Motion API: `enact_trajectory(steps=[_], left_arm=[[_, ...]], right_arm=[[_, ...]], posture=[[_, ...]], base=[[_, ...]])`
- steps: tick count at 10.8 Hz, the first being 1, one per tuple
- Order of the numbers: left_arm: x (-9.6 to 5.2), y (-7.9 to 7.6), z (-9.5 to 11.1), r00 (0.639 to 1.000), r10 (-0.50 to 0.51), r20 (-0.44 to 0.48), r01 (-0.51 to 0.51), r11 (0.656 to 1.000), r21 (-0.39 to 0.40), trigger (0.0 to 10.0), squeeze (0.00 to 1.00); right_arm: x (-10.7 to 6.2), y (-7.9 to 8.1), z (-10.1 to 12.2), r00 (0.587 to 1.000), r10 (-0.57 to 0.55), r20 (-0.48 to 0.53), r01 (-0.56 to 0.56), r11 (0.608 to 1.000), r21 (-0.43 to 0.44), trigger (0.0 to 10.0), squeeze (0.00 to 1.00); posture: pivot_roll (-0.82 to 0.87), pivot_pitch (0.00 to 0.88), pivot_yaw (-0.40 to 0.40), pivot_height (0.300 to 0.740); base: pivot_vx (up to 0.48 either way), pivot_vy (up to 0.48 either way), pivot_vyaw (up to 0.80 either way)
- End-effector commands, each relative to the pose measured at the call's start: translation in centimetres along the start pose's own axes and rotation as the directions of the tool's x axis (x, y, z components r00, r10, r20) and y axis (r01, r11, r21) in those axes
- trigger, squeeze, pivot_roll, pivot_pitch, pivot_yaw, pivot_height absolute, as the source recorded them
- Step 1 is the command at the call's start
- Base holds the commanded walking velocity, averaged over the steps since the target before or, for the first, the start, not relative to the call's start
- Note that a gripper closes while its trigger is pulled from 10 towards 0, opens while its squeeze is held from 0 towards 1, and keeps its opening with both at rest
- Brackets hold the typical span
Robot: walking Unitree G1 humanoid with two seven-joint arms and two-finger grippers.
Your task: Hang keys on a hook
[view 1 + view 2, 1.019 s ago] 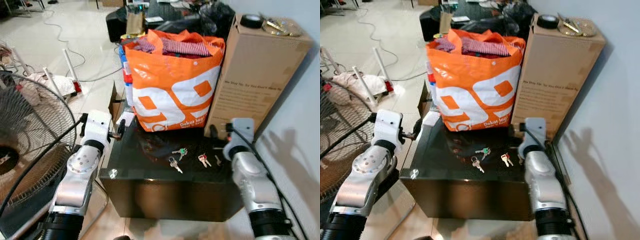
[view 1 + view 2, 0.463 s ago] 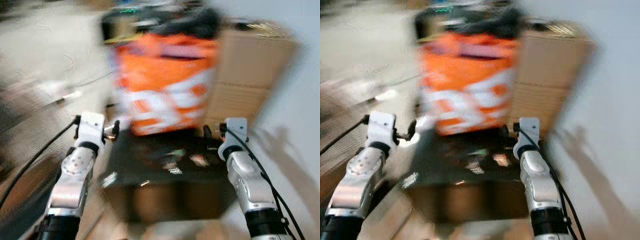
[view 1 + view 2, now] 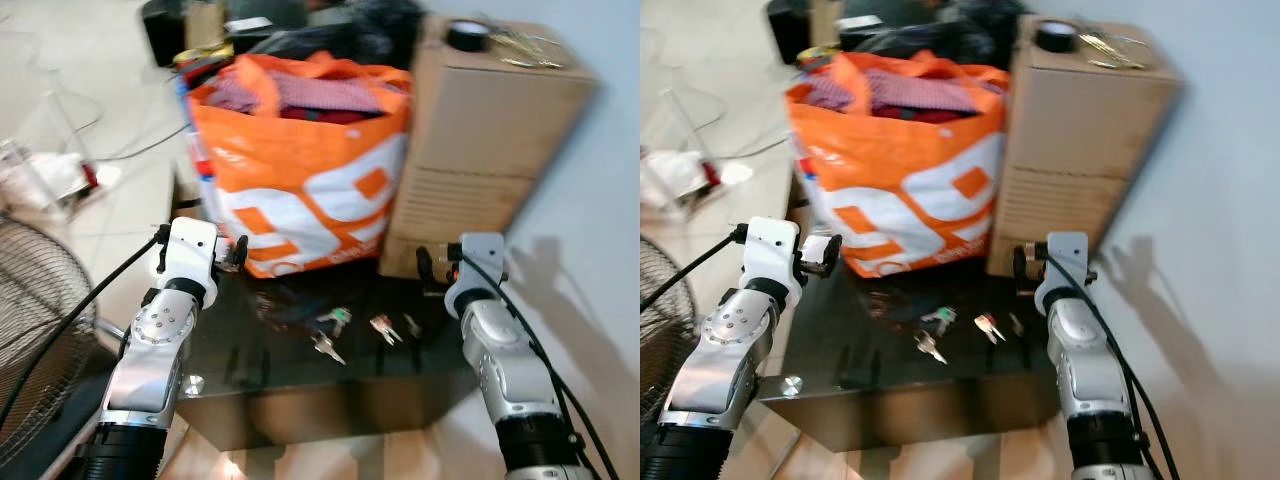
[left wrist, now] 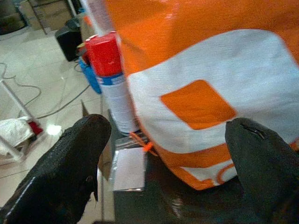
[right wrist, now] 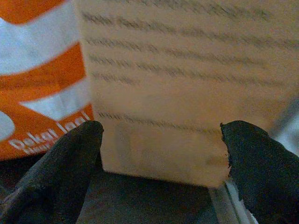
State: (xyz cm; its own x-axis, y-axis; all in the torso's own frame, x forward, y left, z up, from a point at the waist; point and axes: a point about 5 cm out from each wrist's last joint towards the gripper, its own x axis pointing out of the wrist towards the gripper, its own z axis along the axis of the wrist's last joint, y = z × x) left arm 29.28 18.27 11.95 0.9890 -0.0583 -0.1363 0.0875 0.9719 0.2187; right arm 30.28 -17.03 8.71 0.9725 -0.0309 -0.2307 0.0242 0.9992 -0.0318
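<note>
Keys (image 3: 330,322) lie loose on the dark glossy surface (image 3: 260,360), in three small bunches: one with a green tag, a second just in front of it (image 3: 326,347), and a red-tagged one (image 3: 383,328) beside them, plus a single dark key to their right. We hold the left gripper (image 4: 168,154) at the surface's left edge, jaws spread wide, facing the orange bag (image 3: 300,180) and a red-capped spray can (image 4: 110,77). We hold the right gripper (image 5: 159,158) at the right edge, jaws likewise spread, facing the cardboard box (image 3: 490,130) that stands against the bag. Neither gripper touches the keys. A fan grille (image 3: 35,330) stands to our left.
</note>
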Motion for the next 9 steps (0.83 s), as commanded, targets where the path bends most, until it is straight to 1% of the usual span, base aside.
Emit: enact_trajectory(steps=[1, 2, 4, 6, 7, 8, 9], left_arm=[[0.1, -0.1, -0.1, 1.000, -0.005, -0.012, 0.005, 1.000, -0.001, 10.0, 0.00], [0.1, -0.1, -0.2, 1.000, -0.005, -0.014, 0.005, 1.000, 0.001, 10.0, 0.00], [-0.1, -0.3, -0.3, 1.000, -0.009, -0.019, 0.009, 1.000, 0.003, 10.0, 0.00], [0.0, -0.3, -0.3, 1.000, -0.013, -0.016, 0.013, 1.000, 0.001, 10.0, 0.00], [0.1, -0.3, -0.2, 1.000, -0.017, -0.015, 0.017, 1.000, 0.001, 10.0, 0.00], [0.3, -0.4, -0.2, 1.000, -0.022, -0.014, 0.022, 1.000, 0.001, 10.0, 0.00], [0.4, -0.4, -0.1, 1.000, -0.028, -0.012, 0.028, 1.000, 0.003, 10.0, 0.00]], right_arm=[[0.1, -0.4, -0.2, 1.000, -0.007, -0.019, 0.007, 1.000, -0.009, 10.0, 1.00], [0.2, -0.4, -0.2, 1.000, 0.007, -0.026, -0.008, 1.000, -0.019, 10.0, 1.00], [0.3, -1.1, -0.4, 0.998, 0.031, -0.048, -0.033, 0.998, -0.055, 10.0, 1.00], [0.3, -1.5, -0.1, 0.999, 0.024, -0.030, -0.026, 0.996, -0.081, 10.0, 1.00], [0.4, -1.7, 0.0, 1.000, 0.010, -0.028, -0.012, 0.997, -0.070, 10.0, 1.00], [0.5, -1.9, 0.1, 1.000, -0.008, -0.024, 0.007, 0.998, -0.063, 10.0, 1.00], [0.4, -2.1, 0.1, 0.999, -0.029, -0.021, 0.028, 0.999, -0.041, 10.0, 1.00]], posture=[[-0.03, 0.000, -0.006, 0.740], [-0.03, 0.000, -0.008, 0.740], [-0.03, 0.000, -0.007, 0.740], [-0.04, 0.000, -0.001, 0.740], [-0.04, 0.000, 0.005, 0.740], [-0.05, 0.000, 0.011, 0.740], [-0.05, 0.000, 0.016, 0.740]], base=[[0.247, 0.000, 0.00], [0.000, 0.000, 0.00], [0.000, 0.000, 0.00], [0.000, 0.000, 0.00], [0.000, 0.000, 0.80], [0.244, 0.000, 0.80], [0.251, 0.000, 0.00]])
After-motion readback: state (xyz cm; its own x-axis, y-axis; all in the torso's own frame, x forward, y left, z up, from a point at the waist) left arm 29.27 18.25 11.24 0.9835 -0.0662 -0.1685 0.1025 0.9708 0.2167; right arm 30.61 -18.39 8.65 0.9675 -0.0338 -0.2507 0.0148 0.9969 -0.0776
